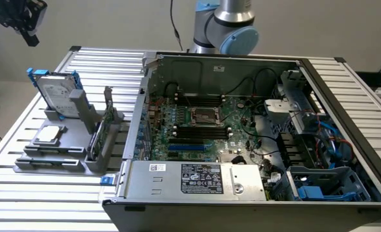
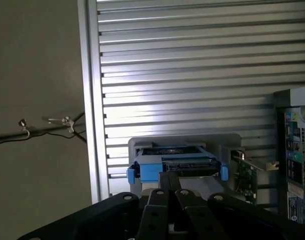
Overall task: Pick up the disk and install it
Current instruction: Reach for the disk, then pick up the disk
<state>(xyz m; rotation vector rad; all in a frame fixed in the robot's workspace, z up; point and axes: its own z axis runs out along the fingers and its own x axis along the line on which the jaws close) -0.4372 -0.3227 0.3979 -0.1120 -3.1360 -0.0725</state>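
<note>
The disk (image 1: 57, 93), a silver hard drive with blue carrier rails, stands upright in a grey holder (image 1: 80, 121) on the slatted table at the exterior view's left. My gripper (image 1: 30, 40) hangs high in that view's upper left corner, well above the disk and apart from it. In the wrist view the disk (image 2: 175, 162) appears end-on, with blue rail tips at both sides, just past my gripper (image 2: 170, 184). The black fingers (image 2: 161, 181) are pressed together, shut on nothing.
A small square silver chip (image 1: 51, 135) and a thin green circuit card (image 1: 96, 137) share the grey holder. The open computer case (image 1: 242, 135) lies to the exterior view's right, with a blue drive cage (image 1: 323, 186) at its near corner. A table edge (image 2: 90, 100) runs beside the holder.
</note>
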